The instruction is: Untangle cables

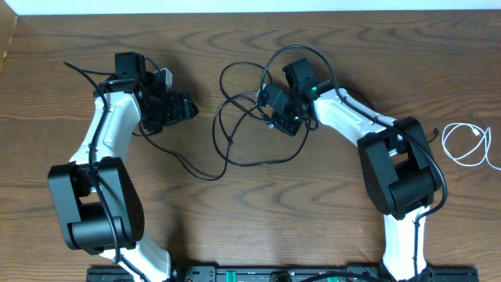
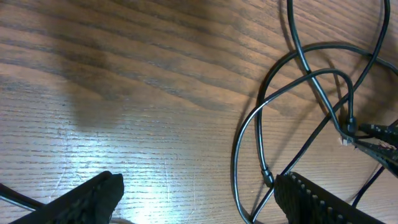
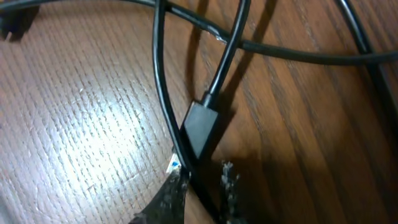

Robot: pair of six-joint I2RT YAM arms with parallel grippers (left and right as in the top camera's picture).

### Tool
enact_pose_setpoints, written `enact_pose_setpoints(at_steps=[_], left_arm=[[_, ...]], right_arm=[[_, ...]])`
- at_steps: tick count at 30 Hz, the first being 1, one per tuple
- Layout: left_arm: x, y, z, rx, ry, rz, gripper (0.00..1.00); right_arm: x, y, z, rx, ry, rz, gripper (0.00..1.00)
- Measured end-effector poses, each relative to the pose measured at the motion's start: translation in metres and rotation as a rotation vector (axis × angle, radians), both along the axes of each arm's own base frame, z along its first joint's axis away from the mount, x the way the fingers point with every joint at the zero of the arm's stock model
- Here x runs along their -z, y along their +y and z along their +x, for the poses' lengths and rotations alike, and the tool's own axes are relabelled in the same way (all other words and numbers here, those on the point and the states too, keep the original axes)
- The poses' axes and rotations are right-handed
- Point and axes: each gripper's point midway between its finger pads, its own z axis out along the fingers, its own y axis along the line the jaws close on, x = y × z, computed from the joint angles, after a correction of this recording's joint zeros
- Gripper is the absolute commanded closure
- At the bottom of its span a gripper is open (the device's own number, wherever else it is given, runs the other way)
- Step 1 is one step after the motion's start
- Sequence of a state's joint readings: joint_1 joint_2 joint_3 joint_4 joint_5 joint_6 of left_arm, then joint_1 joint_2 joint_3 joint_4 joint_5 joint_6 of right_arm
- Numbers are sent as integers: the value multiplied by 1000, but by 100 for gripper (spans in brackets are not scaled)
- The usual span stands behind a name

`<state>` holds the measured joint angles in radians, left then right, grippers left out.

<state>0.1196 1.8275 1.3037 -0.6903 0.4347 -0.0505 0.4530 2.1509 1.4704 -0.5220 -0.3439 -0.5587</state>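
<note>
Two thin black cables (image 1: 239,102) lie in a loose tangle of overlapping loops at the table's middle. One end trails off to the lower left. My right gripper (image 1: 275,121) sits at the tangle's right side. In the right wrist view its fingers (image 3: 204,183) are closing on a black cable (image 3: 163,93), with a black plug (image 3: 202,127) lying just ahead of them. My left gripper (image 1: 190,110) is open and empty, left of the tangle. Its wide-spread fingers (image 2: 199,199) have the cable loops (image 2: 236,155) ahead and to the right. A white cable (image 1: 468,125) lies coiled apart at the far right.
The wooden table's far edge runs along the top of the overhead view. Thicker black cords run along both arms. The arm bases stand at the near edge.
</note>
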Motion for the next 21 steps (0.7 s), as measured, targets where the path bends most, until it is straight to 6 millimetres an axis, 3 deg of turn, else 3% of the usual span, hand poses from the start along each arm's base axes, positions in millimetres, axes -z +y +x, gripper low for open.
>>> enact_pose_setpoints(at_steps=[4,5,6,7,9,10,11,21], left_arm=[[0,0,0,0,0,0,16],[0,0,0,0,0,0,16],[0,0,0,0,0,0,16],[0,0,0,0,0,0,16],[0,0,0,0,0,0,16],[0,0,0,0,0,0,16],[0,0,0,0,0,0,16],[0,0,0,0,0,0,16]], right_arm=[[0,0,0,0,0,0,97],[0,0,0,0,0,0,95],[0,0,0,0,0,0,86],[0,0,0,-1,0,0,85],[0,0,0,-1,0,-1,88],[0,0,0,-1,0,-1,97],[0,0,0,-1,0,-1,99],[0,0,2,17,-1,1,99]])
